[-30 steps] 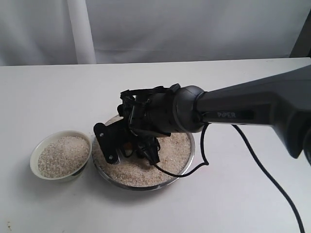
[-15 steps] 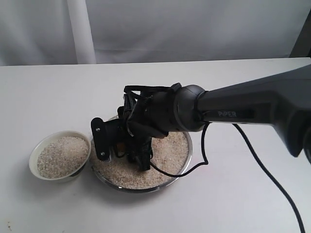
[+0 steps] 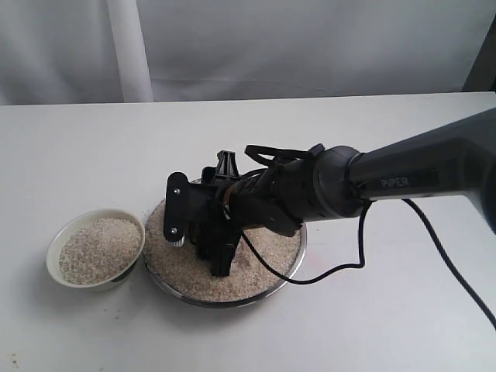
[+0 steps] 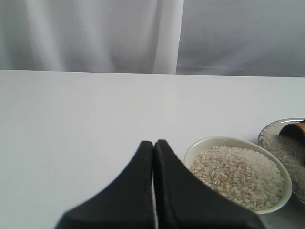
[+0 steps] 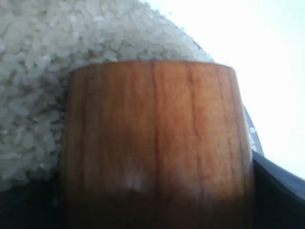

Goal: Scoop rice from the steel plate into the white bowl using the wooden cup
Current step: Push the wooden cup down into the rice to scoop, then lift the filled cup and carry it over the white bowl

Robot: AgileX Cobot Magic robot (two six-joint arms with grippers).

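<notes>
One white tabletop [image 3: 77,139] fills most of the exterior view and carries everything else. Across it, from the right edge of the frame toward the centre, reaches the dark right arm [image 3: 418,174]. Its wrist is bent down over the steel plate [image 3: 225,301], which sits just below the middle of the frame. Near the plate, at lower left, stands the white bowl [image 3: 93,285], and the two vessels do not quite touch.

The right hand [image 3: 200,236] is low in the left half of the plate, its tips down at the grains. The right wrist view shows it gripping the wooden cup [image 5: 155,138] between dark fingers [image 5: 279,191], and the cup's rim is pressed into the heap. From outside, the hand hides most of the cup.

The left hand [image 4: 153,145] shows only in its own wrist view. Its two black fingers are pressed together with nothing between them, above bare tabletop beside the bowl.

Rice [image 3: 194,275] covers the plate's floor, and more of it fills the bowl almost to the rim.
</notes>
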